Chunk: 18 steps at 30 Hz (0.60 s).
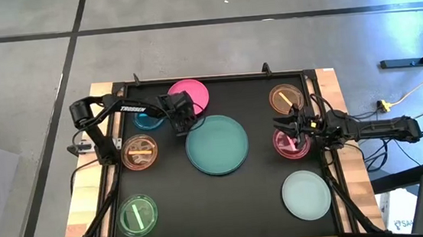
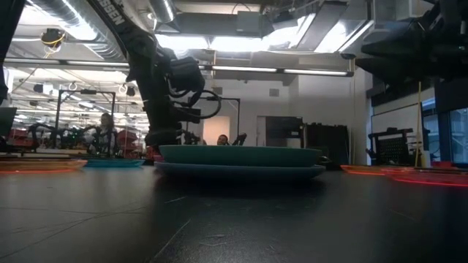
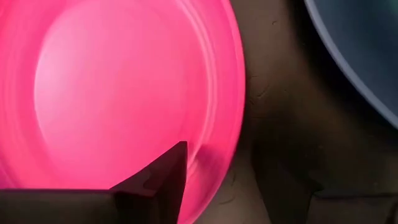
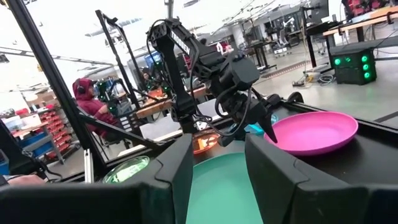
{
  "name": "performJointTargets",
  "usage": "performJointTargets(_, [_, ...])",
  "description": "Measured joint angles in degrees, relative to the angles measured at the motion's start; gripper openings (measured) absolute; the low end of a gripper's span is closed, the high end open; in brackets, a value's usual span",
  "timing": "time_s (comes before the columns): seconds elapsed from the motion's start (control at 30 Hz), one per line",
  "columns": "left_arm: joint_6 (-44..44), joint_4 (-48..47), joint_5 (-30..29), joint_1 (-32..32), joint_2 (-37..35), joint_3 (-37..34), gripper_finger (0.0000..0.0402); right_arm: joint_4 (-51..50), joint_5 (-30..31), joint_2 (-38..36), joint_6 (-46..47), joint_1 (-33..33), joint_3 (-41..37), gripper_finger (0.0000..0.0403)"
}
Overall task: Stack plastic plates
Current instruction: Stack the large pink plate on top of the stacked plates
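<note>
The pink plate (image 1: 188,92) lies near the table's far edge and fills the left wrist view (image 3: 124,93). My left gripper (image 1: 181,115) is open at its near rim: one finger (image 3: 163,177) stands over the inside, the other outside the rim. The right wrist view shows this from across the table (image 4: 249,134). The large teal plate (image 2: 240,154) rests on the grey-blue plate (image 2: 240,172) at the table's middle. My right gripper (image 1: 284,124) is open and hovers by the small magenta plate (image 1: 294,145), pointing toward the table's left. My left gripper comes down from above with the pink plate's near rim (image 3: 233,124) between its open fingers. I cannot tell whether either finger touches the plate.
Small plates lie around: blue (image 1: 147,119), orange (image 1: 139,152) and green (image 1: 137,215) on the left, amber (image 1: 286,96) on the far right. The pale-mint plate (image 1: 306,194) sits near right. A raised frame edges the black mat. People sit in the room beyond (image 4: 84,102).
</note>
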Motion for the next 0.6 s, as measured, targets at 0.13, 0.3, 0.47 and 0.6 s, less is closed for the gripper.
performJointTargets(0.13, [0.0, 0.4, 0.3, 0.0, 0.0, 0.0, 0.0136, 1.1, 0.0, 0.0, 0.0, 0.0, 0.0, 0.0138])
performJointTargets(0.3, [0.2, 0.7, 0.0, 0.1, 0.0, 0.0, 0.0094, 1.1, 0.0, 0.0, -0.1, 0.0, 0.0, 0.0138])
performJointTargets(0.47, [0.3, 0.7, -1.6, -0.1, 0.0, 0.0, 0.0057, 1.7, 0.0, 0.0, -1.4, 0.0, 0.0, 0.0138])
performJointTargets(0.6, [-1.0, 1.0, -3.4, -0.9, 0.0, 0.0, 0.0035, 1.5, -0.1, 0.0, -1.4, 0.0, 0.0, 0.0138])
